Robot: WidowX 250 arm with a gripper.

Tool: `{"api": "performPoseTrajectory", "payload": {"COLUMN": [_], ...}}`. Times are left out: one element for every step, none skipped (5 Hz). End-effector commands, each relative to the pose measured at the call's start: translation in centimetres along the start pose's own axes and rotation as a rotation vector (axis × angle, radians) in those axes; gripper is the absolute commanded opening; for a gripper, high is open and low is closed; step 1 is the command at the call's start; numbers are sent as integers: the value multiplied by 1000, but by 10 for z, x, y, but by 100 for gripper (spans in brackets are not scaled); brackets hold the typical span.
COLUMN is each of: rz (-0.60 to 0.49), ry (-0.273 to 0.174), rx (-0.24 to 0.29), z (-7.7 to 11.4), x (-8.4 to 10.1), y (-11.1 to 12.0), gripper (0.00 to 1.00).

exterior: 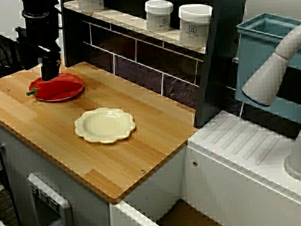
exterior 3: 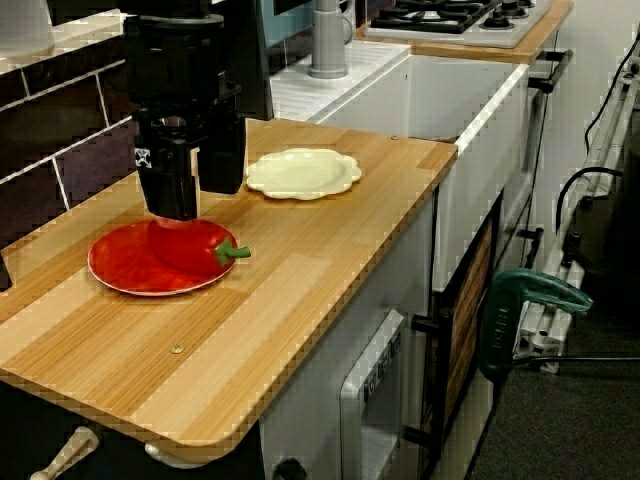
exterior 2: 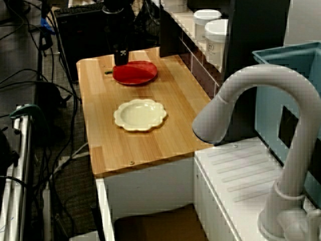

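A red pepper [exterior 3: 190, 248] with a green stem lies on a red plate [exterior 3: 120, 280] at the far end of the wooden counter [exterior 3: 330, 240]. My black gripper [exterior 3: 185, 210] points straight down over it, its fingertips at the pepper's top. From the counter's end I cannot tell whether the fingers clasp the pepper or only stand over it. From the sink side, the gripper [exterior: 50, 76] hides only a small part of the pepper [exterior: 41, 90] on the plate [exterior: 71, 92]. From above the faucet, the gripper [exterior 2: 121, 61] stands at the far left rim of the plate [exterior 2: 145, 75].
An empty cream scalloped plate [exterior: 105, 125] sits mid-counter. White jars [exterior: 195, 24] stand on the shelf over the dark tiled wall. A grey faucet [exterior 2: 241, 100] and a blue bin [exterior: 265, 48] are by the sink. A green clamp [exterior 3: 525, 300] hangs beside the counter front.
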State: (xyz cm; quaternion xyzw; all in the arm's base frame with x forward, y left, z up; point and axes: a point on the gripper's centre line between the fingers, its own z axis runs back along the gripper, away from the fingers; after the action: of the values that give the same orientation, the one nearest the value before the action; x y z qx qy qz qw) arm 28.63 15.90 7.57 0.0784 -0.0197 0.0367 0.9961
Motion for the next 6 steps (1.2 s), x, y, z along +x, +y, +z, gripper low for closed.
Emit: {"api": "performPoseTrajectory", "payload": {"rz": [-65, -107, -121, -121, -124, -137], "ry": [-66, -83, -76, -60, -48, -28], "rx": [-82, -109, -112, -94, -80, -80], "z": [3, -5, -20, -30, -37, -41], "x": [-1, -1, 1, 3, 6, 7], "y": [2, -1, -2, -3, -3, -5], "gripper": [100, 100, 100, 100, 100, 0]}}
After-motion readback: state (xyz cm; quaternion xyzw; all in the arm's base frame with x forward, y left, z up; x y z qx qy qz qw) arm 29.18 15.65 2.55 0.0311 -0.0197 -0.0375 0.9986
